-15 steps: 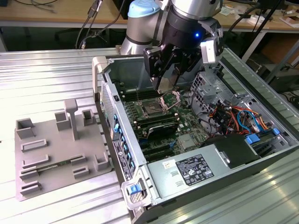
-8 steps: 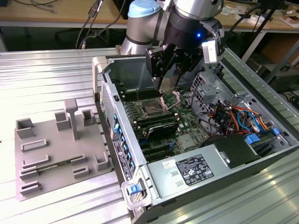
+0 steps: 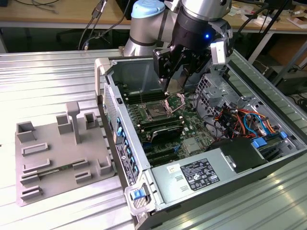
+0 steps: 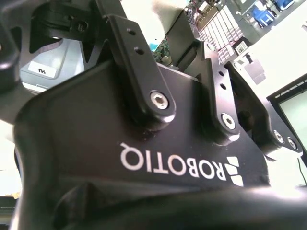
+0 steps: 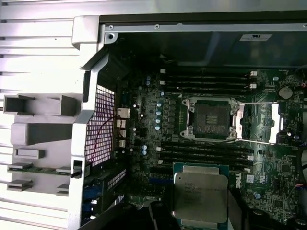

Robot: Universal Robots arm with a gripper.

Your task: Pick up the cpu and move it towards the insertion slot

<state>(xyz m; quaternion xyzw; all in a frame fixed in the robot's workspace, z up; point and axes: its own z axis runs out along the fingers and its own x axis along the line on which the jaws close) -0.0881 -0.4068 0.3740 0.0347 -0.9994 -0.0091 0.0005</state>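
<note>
the gripper has its dark fingers closed in from two sides on the cpu, the silvery lid facing the first wrist view, so the plate seems pinched by its edges, not lying loose. white lettering is printed across the gripper's body in the second wrist view, and faint engraved lines sit on the cpu lid, too small to make out. just beyond the fingertips run the long black memory slots, and past them lies the insertion slot, its shiny hinged frame swung open to one side. in the exterior view the gripper hangs over the slot, apart from it. the hold is on thin edges, so a jolt could tilt or drop the plate onto the board; a skewed approach could set it crooked on the socket contacts, and the fingers could clip the open frame or the memory slots. farther off, a white printed label sits on the power supply, and the grey fixture lies outside the case.
</note>
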